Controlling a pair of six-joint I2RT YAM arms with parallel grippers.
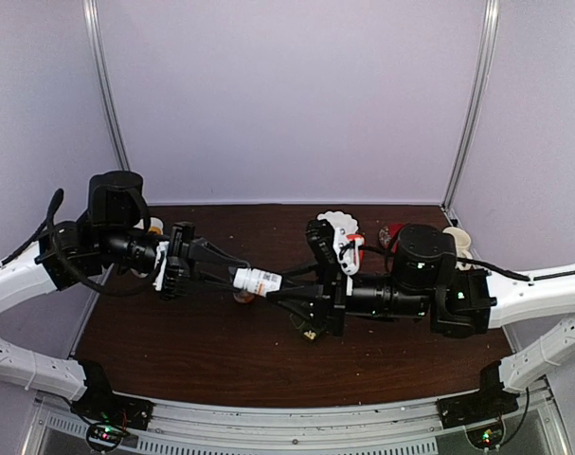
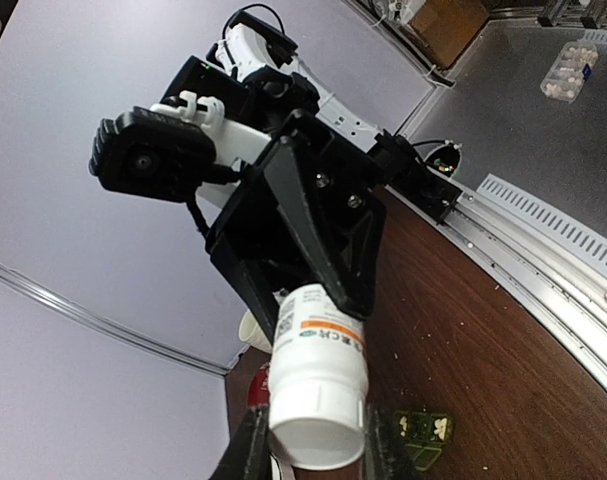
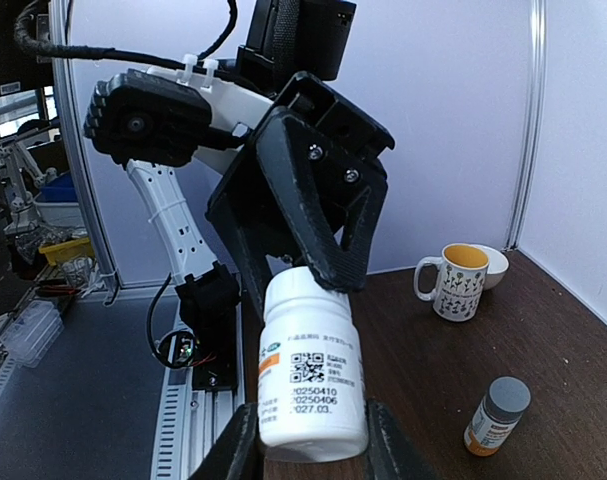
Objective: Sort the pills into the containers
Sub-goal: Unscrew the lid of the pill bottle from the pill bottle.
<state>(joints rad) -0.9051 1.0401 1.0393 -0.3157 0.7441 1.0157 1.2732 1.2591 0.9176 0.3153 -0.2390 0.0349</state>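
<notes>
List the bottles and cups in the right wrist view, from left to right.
white bottle → flowered mug → grey-capped bottle. The white bowl behind the mug is left out, since it overlaps both the mug and the grey-capped bottle across the picture.

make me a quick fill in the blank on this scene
1. The white bottle, gripped by the left gripper and the right gripper, has an ___ stripe on its label.
2. The small bottle on the table has a ___ cap.
3. The pill box on the table is dark ___.

Missing words: orange; grey; green
</notes>
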